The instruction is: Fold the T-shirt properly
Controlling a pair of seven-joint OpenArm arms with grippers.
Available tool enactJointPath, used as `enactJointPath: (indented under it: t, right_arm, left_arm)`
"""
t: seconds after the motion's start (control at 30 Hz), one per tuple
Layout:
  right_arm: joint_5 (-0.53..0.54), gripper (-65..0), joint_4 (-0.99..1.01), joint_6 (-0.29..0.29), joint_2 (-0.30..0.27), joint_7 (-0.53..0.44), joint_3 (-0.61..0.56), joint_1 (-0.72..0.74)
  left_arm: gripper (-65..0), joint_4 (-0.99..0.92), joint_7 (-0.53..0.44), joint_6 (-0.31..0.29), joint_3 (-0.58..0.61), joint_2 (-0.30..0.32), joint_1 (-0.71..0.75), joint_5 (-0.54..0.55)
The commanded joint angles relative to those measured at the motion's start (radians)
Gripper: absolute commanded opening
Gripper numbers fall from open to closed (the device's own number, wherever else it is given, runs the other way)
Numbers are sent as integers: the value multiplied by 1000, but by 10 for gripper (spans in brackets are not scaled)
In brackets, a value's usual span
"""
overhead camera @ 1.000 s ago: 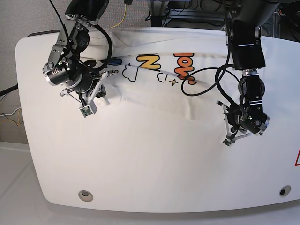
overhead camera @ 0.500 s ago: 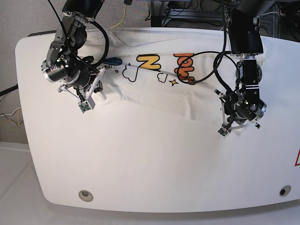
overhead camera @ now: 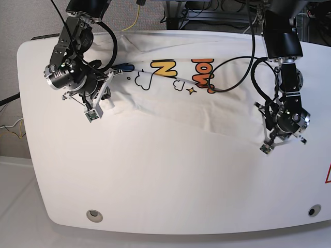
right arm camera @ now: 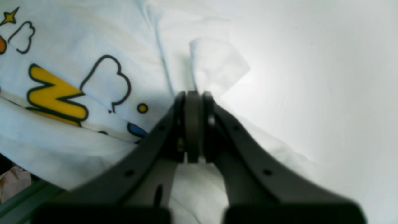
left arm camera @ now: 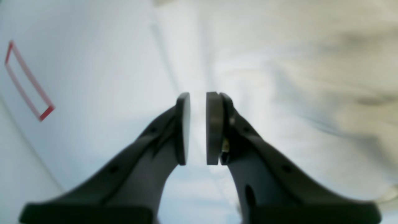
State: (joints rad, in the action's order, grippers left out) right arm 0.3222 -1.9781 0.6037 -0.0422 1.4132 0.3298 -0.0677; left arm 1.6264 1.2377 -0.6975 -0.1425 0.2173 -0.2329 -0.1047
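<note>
T-shirt [overhead camera: 170,93] | pinched by right end effector [right arm camera: 192,93]; left end effector [left arm camera: 197,96] beside it

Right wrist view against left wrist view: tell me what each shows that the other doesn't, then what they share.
Only the right wrist view shows the T-shirt's print: a yellow letter, cloud outlines, a star, with the right gripper shut. Only the left wrist view shows a red rectangle outline on the table and the left gripper with a narrow gap between its pads. Both show white cloth and dark fingers.
</note>
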Motion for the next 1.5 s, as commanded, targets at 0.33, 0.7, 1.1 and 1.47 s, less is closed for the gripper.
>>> enactJointPath:
  t: [0.33,0.7,1.1,1.47]
  right_arm:
    - [13,-650,-22,3,-6,-17,2,13]
    - [13,-650,-22,3,-9,-17,2,-5]
    - [13,-650,-22,5,-9,-17,2,-10]
    - [13,-650,-22,5,-9,-17,1,-11]
  left_arm:
    - [-210,-183,-37,-1,-118,61,-92,107]
    - [-199,-498,-71,-1,-197,67,-181,113]
    - [-196,-619,-71,-1,-199,116,-194,265]
    - [-196,-699,-71,-1,-197,144,-197,414]
